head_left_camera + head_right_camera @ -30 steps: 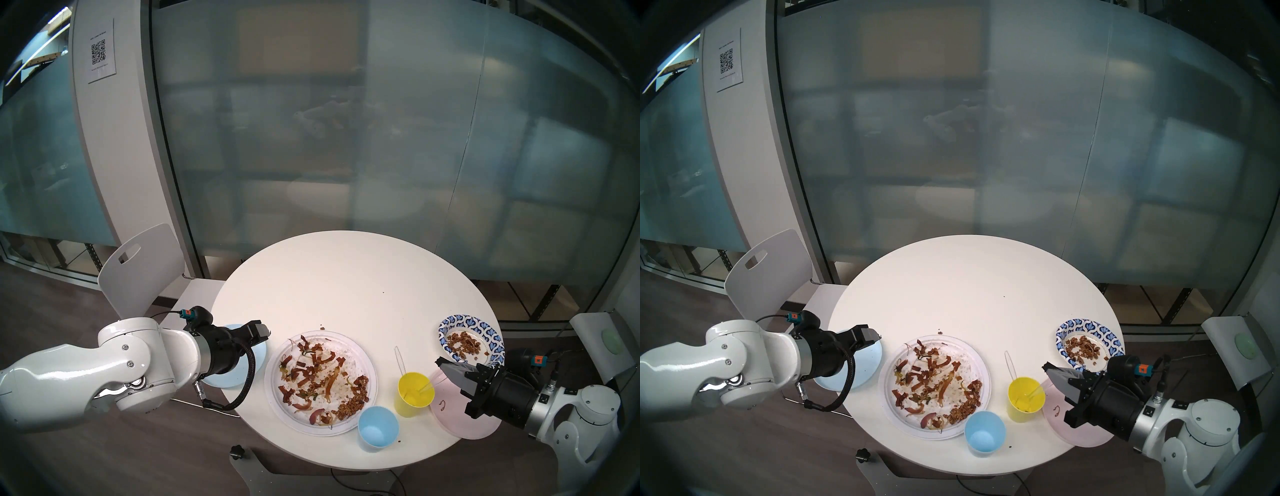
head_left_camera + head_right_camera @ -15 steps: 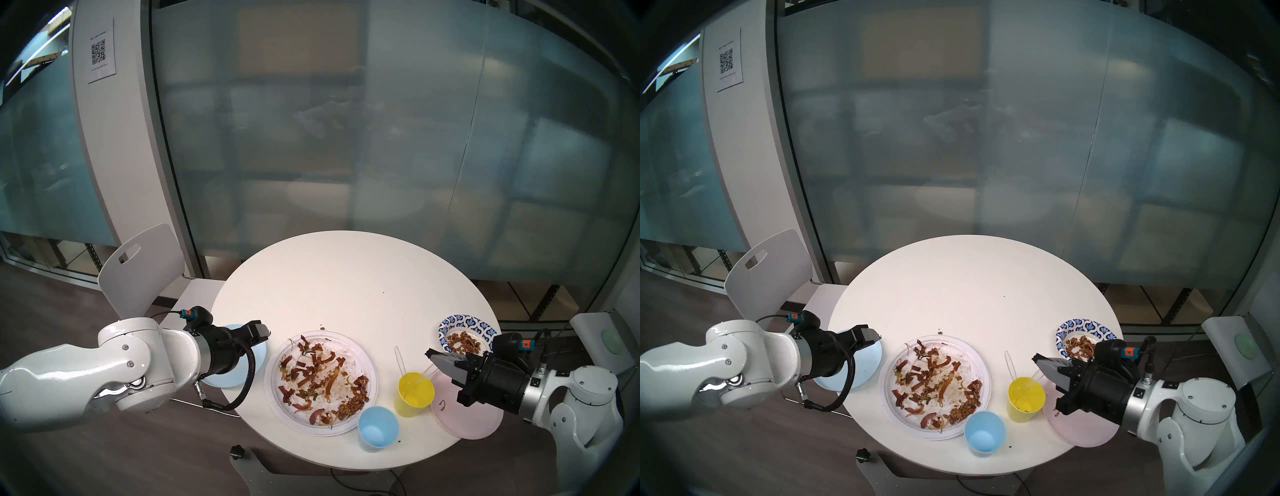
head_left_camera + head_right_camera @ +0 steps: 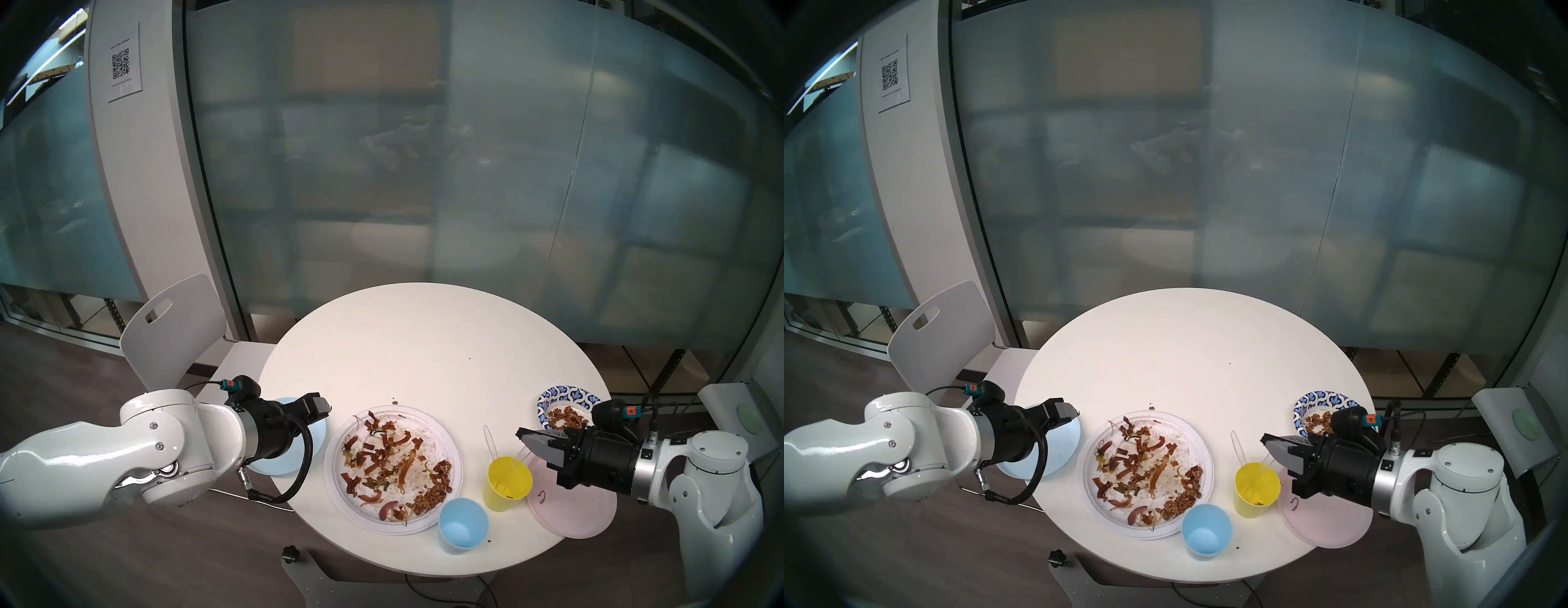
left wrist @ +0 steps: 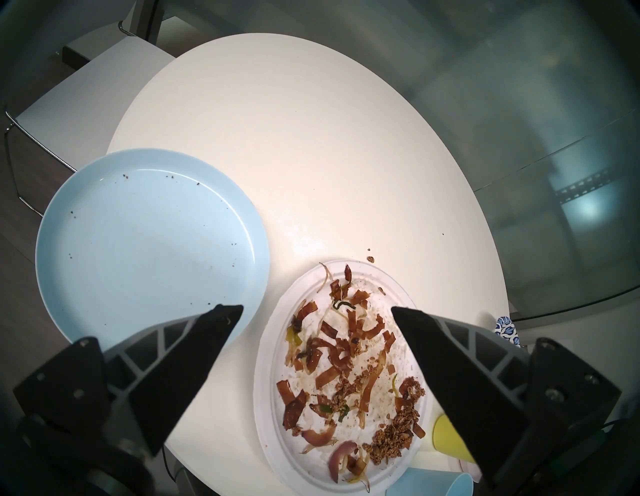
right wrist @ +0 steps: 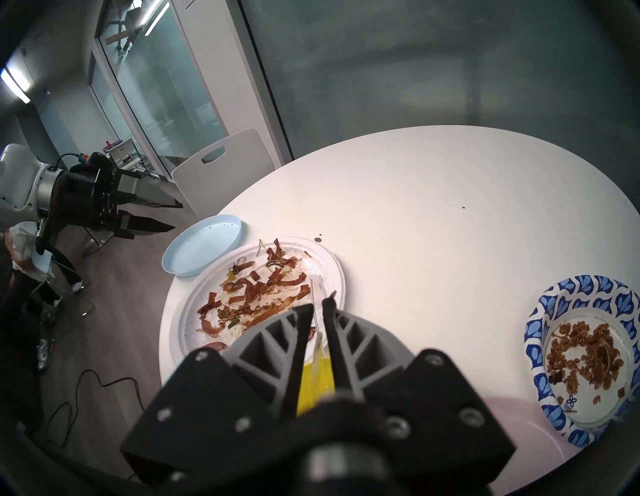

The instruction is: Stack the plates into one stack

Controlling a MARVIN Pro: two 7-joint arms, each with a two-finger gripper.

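Round white table (image 3: 424, 339), plates all separate so far: white (image 3: 437, 424), light blue (image 4: 138, 225), pink (image 3: 572, 513), patterned (image 5: 540, 311). Nothing stacked yet. Left gripper (image 4: 317, 313) hangs wide open and empty; right gripper (image 5: 317, 303) looks nearly clenched above the yellow cup (image 3: 507, 484), holding a clear plastic utensil. Next it probably needs a rim grab.

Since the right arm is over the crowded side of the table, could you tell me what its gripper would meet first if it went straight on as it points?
Probably the other clear plastic utensil standing in the yellow cup; the right gripper points along it, though depth is unclear.
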